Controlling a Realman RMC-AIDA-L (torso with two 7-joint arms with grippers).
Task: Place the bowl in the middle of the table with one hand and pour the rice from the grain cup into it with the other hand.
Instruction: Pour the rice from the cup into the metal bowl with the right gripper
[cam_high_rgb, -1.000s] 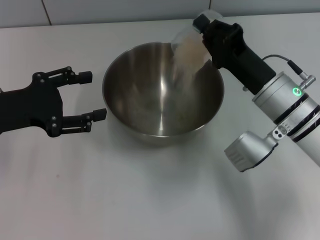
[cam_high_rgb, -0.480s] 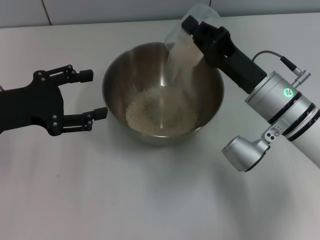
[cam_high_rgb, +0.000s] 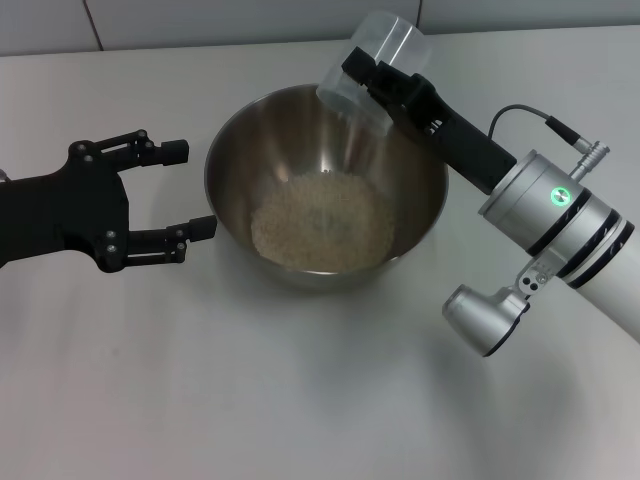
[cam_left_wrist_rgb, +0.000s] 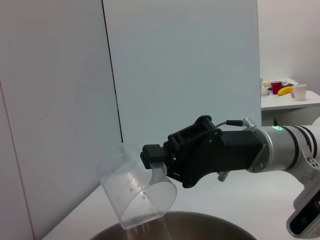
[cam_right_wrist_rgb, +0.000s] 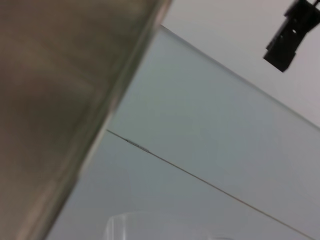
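The steel bowl (cam_high_rgb: 325, 185) stands on the white table (cam_high_rgb: 300, 390) near its middle, with a pale mound of rice (cam_high_rgb: 320, 222) in its bottom. My right gripper (cam_high_rgb: 372, 82) is shut on the clear grain cup (cam_high_rgb: 375, 62), tipped mouth-down over the bowl's far rim; the cup looks nearly empty. The left wrist view shows the same cup (cam_left_wrist_rgb: 137, 197) held by the right gripper (cam_left_wrist_rgb: 160, 162) above the bowl's rim (cam_left_wrist_rgb: 172, 225). My left gripper (cam_high_rgb: 180, 190) is open and empty, just left of the bowl, not touching it.
A pale wall with a dark seam runs behind the table (cam_high_rgb: 90, 20). In the left wrist view a side table (cam_left_wrist_rgb: 287, 100) with cups and a banana stands far off. The right arm's silver cuff (cam_high_rgb: 555, 215) hangs over the table's right side.
The rice has run out of the cup into the bowl and the falling stream has thinned to a last trickle. My right gripper has tipped the cup further and moved it sideways. The left gripper has not moved.
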